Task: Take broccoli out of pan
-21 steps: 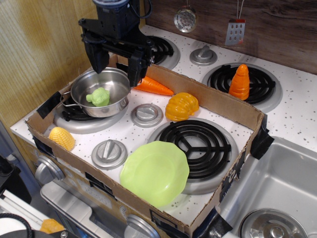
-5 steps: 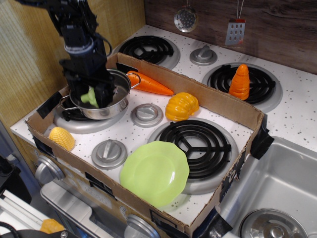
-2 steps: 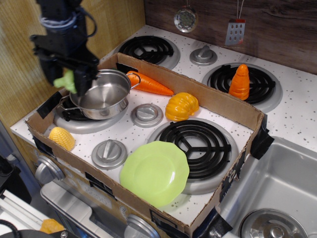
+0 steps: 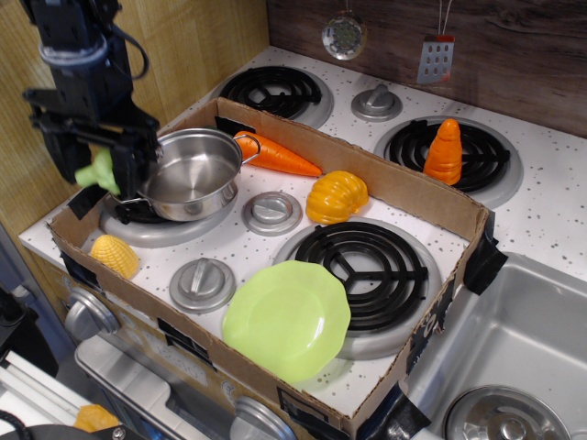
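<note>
We see the small light-green lumpy plastic broccoli floret [image 4: 97, 172] held up in the air between the two dark fingers of the black robot claw [image 4: 95, 165], which is closed on it; only part of the floret shows between the fingers, so we cannot tell how its stem is turned. It hangs outside and to the left of the shiny round stainless-steel pan [image 4: 193, 172], just beyond the pan's near-left rim and above the left wall of the shallow brown cardboard tray [image 4: 394, 188] that rings the white speckled toy stove bench [image 4: 550, 206]. The pan sits empty on the front-left burner, its thin loop handles pointing out to the sides. We judge the lifting-out itself to be done, with only a place to put the floret down left to settle. What the coming move turns on is this: the floret sits directly in the claw, and free bench lies to its right and toward the front, past the pan, while straight below is the cardboard edge. Around the pan lie an orange plastic carrot [image 4: 278, 156], a yellow-orange ridged toy squash [image 4: 337, 195], a yellow toy corn cob [image 4: 114, 254] and a flat lime-green plate [image 4: 286, 318], all untouched.
</note>
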Available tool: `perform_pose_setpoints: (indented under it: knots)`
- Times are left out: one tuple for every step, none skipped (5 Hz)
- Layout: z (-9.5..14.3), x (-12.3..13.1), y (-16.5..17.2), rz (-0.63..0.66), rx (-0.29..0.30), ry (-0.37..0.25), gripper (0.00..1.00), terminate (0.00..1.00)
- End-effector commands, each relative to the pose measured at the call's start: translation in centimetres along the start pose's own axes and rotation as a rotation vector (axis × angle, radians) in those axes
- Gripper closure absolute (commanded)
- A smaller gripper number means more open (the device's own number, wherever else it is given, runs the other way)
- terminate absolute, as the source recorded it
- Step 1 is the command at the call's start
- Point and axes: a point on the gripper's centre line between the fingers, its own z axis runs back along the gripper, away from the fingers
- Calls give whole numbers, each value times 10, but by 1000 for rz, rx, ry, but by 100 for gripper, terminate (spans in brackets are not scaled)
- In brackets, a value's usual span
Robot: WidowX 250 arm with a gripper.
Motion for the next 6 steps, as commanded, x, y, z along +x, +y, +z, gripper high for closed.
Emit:
perform_pose_setpoints:
  knots:
    - [-11,-28,-38,113,-59,-46,100,0]
    - [-19,-37,-50,133,-76,-50,100,0]
    - [-29,-33,-50,117,-106,-69,100,0]
    - [-23,-22,-49,90,-90,-64,100,0]
    - [-20,-17,-47,83,-74,-71,100,0]
    - [-19,-14,-43,62,-75,-76,0,0]
